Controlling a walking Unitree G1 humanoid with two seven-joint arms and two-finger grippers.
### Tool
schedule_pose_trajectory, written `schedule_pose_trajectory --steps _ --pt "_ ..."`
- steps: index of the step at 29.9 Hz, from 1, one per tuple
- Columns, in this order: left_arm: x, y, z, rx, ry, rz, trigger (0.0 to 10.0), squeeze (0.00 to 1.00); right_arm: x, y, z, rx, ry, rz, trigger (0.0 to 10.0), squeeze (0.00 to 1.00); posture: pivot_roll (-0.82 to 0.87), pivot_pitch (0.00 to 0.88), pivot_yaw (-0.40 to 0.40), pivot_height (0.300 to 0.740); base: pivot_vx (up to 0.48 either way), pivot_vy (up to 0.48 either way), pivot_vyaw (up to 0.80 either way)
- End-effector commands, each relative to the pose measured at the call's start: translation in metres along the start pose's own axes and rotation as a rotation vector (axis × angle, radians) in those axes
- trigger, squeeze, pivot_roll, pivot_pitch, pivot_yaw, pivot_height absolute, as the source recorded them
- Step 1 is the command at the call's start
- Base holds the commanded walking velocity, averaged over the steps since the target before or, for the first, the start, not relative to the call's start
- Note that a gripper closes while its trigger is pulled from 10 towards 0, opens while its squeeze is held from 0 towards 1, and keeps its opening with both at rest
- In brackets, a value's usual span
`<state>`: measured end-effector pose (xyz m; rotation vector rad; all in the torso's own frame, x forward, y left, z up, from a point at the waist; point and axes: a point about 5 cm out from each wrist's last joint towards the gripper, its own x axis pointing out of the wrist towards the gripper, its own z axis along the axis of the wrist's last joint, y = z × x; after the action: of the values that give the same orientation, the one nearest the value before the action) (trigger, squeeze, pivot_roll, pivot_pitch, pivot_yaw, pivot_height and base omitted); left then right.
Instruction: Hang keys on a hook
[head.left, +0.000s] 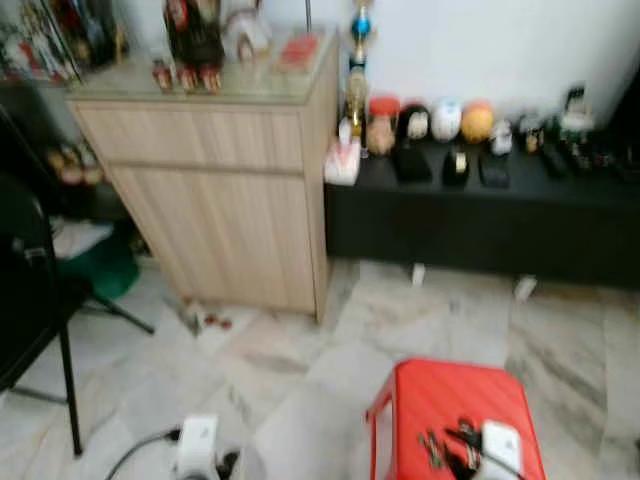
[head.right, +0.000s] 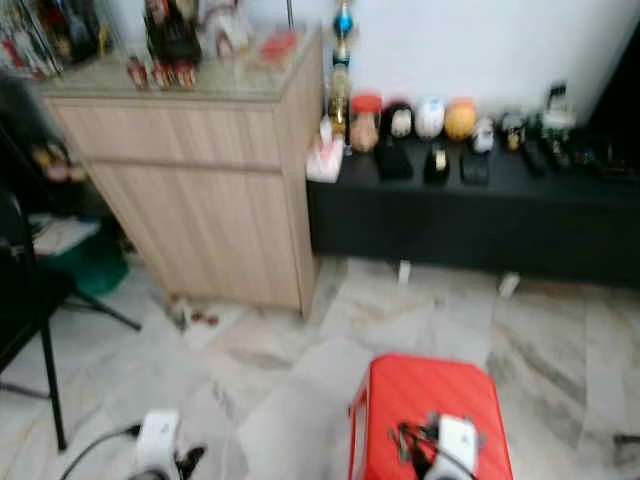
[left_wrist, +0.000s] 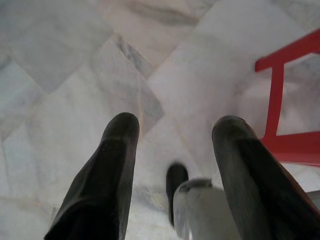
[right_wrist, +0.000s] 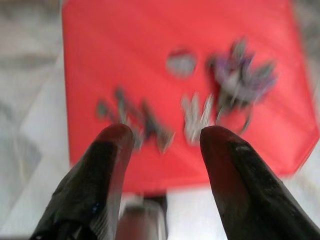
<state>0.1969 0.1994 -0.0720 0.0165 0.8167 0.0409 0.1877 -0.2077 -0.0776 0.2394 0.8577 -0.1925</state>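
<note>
The pick-up seems in hand: the right gripper (right_wrist: 162, 145), fingers spread, hovers over the blurred keys (right_wrist: 200, 112) on the red stool (head.left: 450, 400), needing descent and closing, while the left gripper (left_wrist: 172, 145) hangs open.

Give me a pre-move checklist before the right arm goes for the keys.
1. Right pincer open: ok, black fingers apart.
2. Pincer above the square red plastic stool: ok.
3. Bunch of metal keys lying loose on the stool, ungrasped: ok.
4. Exact key shapes and ring: cannot tell, the picture is blurred.
5. Left pincer free: ok, open over the pale marble floor.
6. Hook located: cannot tell.
</note>
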Motion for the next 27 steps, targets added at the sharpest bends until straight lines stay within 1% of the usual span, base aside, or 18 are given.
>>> schedule_pose_trajectory --steps 1,3,11,12,13,14,16,19,21,22,23,25,27 --pt "-0.004 0.008 -0.012 0.011 0.047 0.022 10.0 0.0 0.0 0.007 -0.007 0.02 0.008 0.016 10.0 0.0 0.08 0.041 -0.001 0.74 0.0 0.0 0.0" --pt "-0.004 0.006 -0.014 0.01 0.054 0.021 10.0 0.0 -0.001 0.008 -0.004 0.009 -0.019 0.029 10.0 0.0 0.08 0.049 -0.004 0.74 0.0 0.0 0.0" --pt "-0.005 0.004 -0.018 0.007 0.066 0.021 10.0 0.0 -0.001 0.009 0.005 0.011 -0.12 0.05 10.0 0.0 0.06 0.079 -0.002 0.74 0.0 0.0 0.0" --pt "-0.005 0.004 -0.018 0.004 0.067 0.022 10.0 0.0 0.002 0.017 0.031 -0.023 -0.23 0.074 10.0 0.0 0.06 0.082 -0.001 0.74 0.0 0.0 0.0" --pt "-0.005 0.005 -0.019 0.004 0.068 0.022 10.0 0.0 0.003 0.023 0.053 -0.054 -0.311 0.088 10.0 0.0 0.06 0.083 -0.001 0.74 0.0 0.0 0.0" --pt "-0.005 0.005 -0.019 0.004 0.068 0.022 10.0 0.0 0.003 0.023 0.053 -0.054 -0.311 0.088 10.0 0.0 0.06 0.083 -0.001 0.74 0.0 0.0 0.0" --pt "-0.005 0.005 -0.019 0.003 0.07 0.024 10.0 0.0 0.002 0.033 0.084 -0.097 -0.42 0.083 10.0 0.0 0.06 0.089 -0.002 0.74 0.0 0.0 0.0" --pt "-0.006 0.007 -0.02 0.001 0.07 0.028 10.0 0.0 0.003 0.036 0.09 -0.085 -0.416 0.121 10.0 0.0 0.07 0.088 -0.002 0.74 0.0 0.0 0.0" --pt "-0.006 0.008 -0.02 0.002 0.072 0.03 10.0 0.0 0.002 0.034 0.093 -0.037 -0.43 0.137 10.0 0.0 0.06 0.081 -0.001 0.74 0.0 0.0 0.0" --pt "-0.006 0.008 -0.021 0.003 0.074 0.031 10.0 0.0 0.001 0.029 0.098 -0.006 -0.459 0.114 10.0 0.0 0.07 0.078 0.0 0.74 0.0 0.0 0.0" --pt "-0.006 0.008 -0.021 0.003 0.074 0.031 10.0 0.0 0.001 0.029 0.098 -0.006 -0.459 0.114 10.0 0.0 0.07 0.078 0.0 0.74 0.0 0.0 0.0" --pt "-0.006 0.009 -0.021 0.004 0.076 0.031 10.0 0.0 -0.001 0.023 0.103 0.004 -0.499 0.076 10.0 0.0 0.07 0.07 -0.001 0.74 0.0 0.0 0.0" --pt "-0.006 0.009 -0.021 0.002 0.077 0.032 10.0 0.0 -0.001 0.024 0.105 0.046 -0.512 0.082 10.0 0.0 0.07 0.07 -0.001 0.74 0.0 0.0 0.0"
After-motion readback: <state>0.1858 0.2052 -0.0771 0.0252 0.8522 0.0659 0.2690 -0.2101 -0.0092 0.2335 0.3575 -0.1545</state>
